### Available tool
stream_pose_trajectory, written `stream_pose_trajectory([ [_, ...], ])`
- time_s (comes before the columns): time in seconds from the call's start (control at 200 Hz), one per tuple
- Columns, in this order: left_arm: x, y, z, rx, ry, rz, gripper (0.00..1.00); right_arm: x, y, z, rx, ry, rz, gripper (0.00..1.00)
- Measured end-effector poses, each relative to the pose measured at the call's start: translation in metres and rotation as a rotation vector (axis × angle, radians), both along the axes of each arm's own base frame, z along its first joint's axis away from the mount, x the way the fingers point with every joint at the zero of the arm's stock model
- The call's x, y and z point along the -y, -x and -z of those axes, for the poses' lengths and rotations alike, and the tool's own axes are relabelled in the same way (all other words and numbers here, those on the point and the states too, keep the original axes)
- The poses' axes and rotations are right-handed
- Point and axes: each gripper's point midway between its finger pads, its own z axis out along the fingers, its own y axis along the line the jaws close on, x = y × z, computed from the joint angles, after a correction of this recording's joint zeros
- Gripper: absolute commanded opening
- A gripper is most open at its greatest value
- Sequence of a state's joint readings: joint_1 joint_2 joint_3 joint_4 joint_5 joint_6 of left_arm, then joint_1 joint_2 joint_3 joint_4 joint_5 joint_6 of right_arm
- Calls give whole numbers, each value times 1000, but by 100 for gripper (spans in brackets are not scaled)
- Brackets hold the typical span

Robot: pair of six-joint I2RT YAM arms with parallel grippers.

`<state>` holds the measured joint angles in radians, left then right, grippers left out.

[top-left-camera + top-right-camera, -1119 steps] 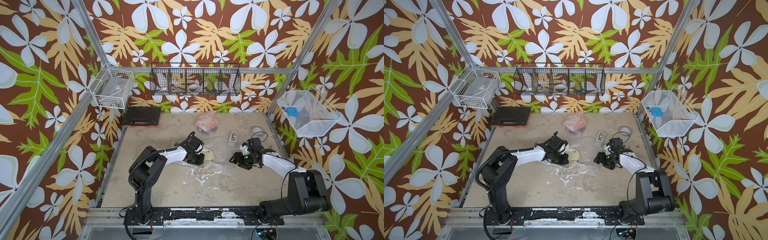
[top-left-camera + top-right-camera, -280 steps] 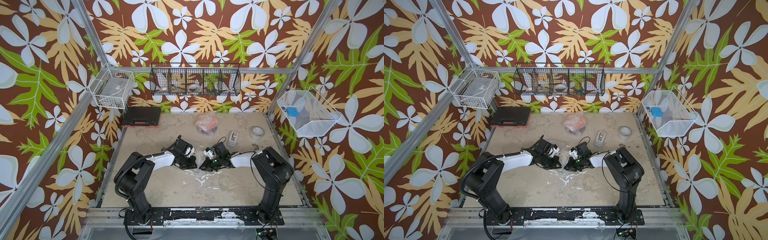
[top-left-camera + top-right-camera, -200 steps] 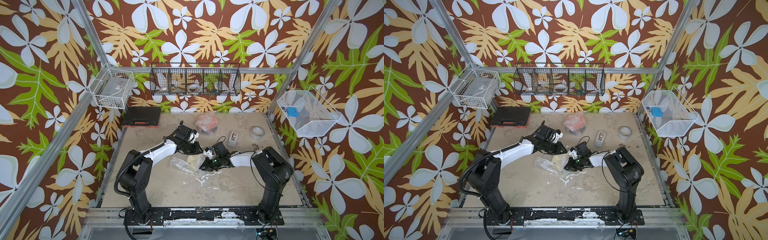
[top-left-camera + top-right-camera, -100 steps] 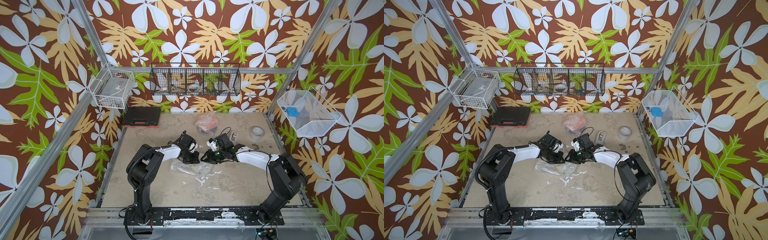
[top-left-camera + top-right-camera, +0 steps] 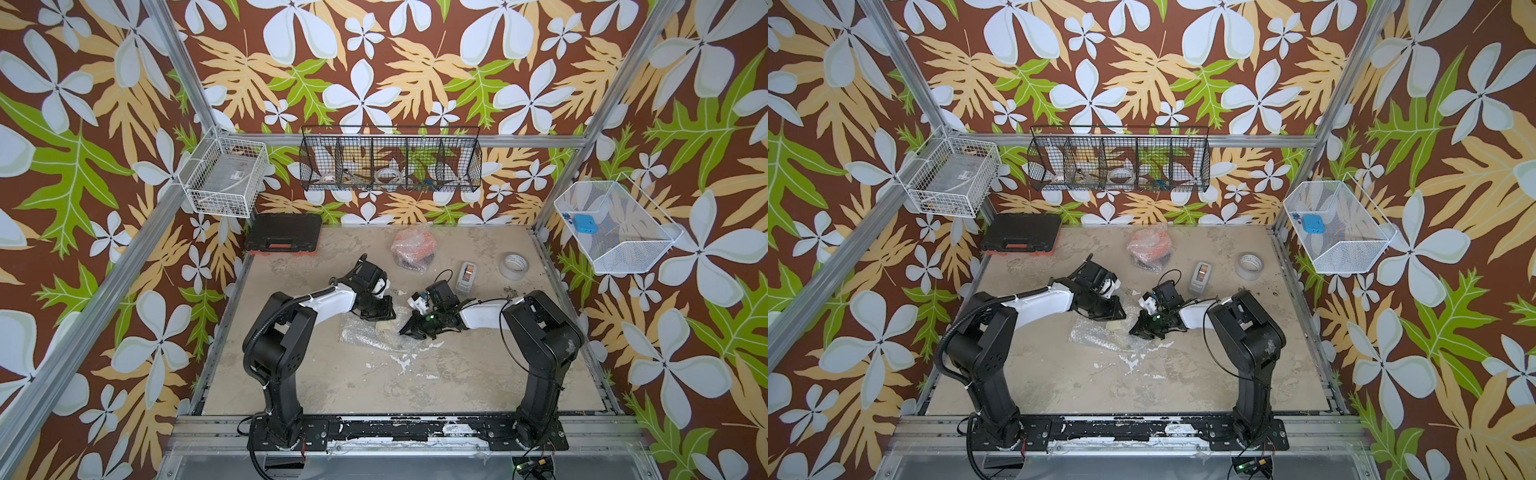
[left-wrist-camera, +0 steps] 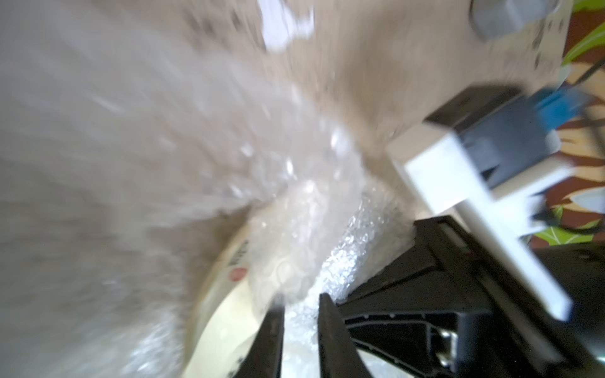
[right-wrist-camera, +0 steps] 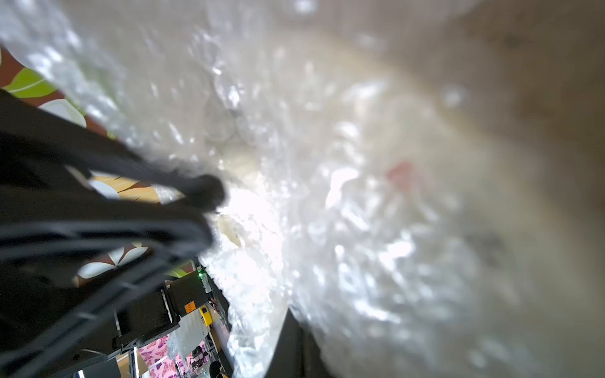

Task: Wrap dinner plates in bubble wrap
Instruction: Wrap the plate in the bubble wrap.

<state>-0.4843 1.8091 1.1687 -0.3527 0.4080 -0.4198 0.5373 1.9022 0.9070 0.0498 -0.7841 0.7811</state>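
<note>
1. Cream plate (image 6: 226, 330) — centre of the frame in both top views, flat on the table. It lies mostly under the bubble wrap (image 5: 361, 334), which is crumpled and trails toward lower left. A sliver of rim shows bare.
2. Left gripper (image 6: 300, 302): at the plate's upper edge. The fingers are narrowly apart with wrap showing in the gap; whether they pinch it cannot be told.
3. Right gripper (image 5: 406, 331): at the plate's right edge, fingers together. The wrist view is blurred, so whether a fold is nipped cannot be told.
4. Step in hand, as judged: folding wrap over the plate. Best done by pinning one edge, drawing the loose flap low and across, keeping the plate from sliding and covering the bare rim.
5. Orange plate (image 5: 411, 249): upper centre, bundled in wrap. No black plate is seen.
6. Black wire basket (image 5: 476, 162): back wall, divided. It holds a white ring and oddments too small to name.
7. White wire basket (image 5: 216, 201): upper left, holding a flat pale box with a cable.
8. White mesh basket (image 5: 623, 253): right side, holding a small blue item.
9. Black case (image 5: 284, 237) — closed, contents hidden.
</note>
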Motion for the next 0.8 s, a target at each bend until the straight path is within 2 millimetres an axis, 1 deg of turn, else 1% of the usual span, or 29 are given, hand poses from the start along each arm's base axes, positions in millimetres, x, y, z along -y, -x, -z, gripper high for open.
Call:
stream_pose_trajectory([
  [0.045, -13, -17, -16, 50, 2, -39, 43, 2, 1, 0, 3, -4, 1, 0],
  [0.085, -28, -31, -28, 91, 4, -67, 49, 3, 1, 1, 6, -7, 1, 0],
  [0.13, -49, -46, -35, 117, -6, -121, 53, 3, 1, 1, 12, -10, -1, 0],
  [0.175, -72, -58, -37, 134, -23, -167, 56, 3, 1, 1, 16, -15, -3, 0],
  [0.255, -111, -74, -32, 132, -50, -247, 58, 3, 2, 1, 21, -19, -6, 0],
  [0.31, -132, -82, -26, 119, -60, -289, 59, 3, 2, 1, 26, -23, -9, 0],
  [0.38, -150, -86, -15, 87, -46, -313, 60, 3, 2, 1, 29, -26, -14, 0],
  [0.415, -155, -86, -8, 65, -29, -322, 60, 3, 1, 0, 30, -26, -14, 0],
  [0.47, -160, -86, 0, 35, 11, -328, 59, 3, 1, 0, 30, -25, -16, 0],
  [0.5, -160, -86, 6, 14, 35, -325, 56, 3, 1, 1, 27, -24, -16, 0],
  [0.555, -154, -84, 15, -20, 88, -309, 48, 2, 1, 1, 25, -26, -18, 0],
  [0.606, -146, -81, 19, -44, 139, -288, 42, 2, 2, 1, 23, -28, -20, 0],
  [0.651, -139, -80, 19, -54, 190, -274, 36, 2, 2, 1, 25, -31, -19, 0],
  [0.741, -127, -81, 9, -50, 291, -249, 15, 2, 4, 0, 31, -36, -19, 0],
  [0.796, -121, -85, 0, -37, 343, -235, 4, 1, 6, 0, 25, -39, -13, 0],
])
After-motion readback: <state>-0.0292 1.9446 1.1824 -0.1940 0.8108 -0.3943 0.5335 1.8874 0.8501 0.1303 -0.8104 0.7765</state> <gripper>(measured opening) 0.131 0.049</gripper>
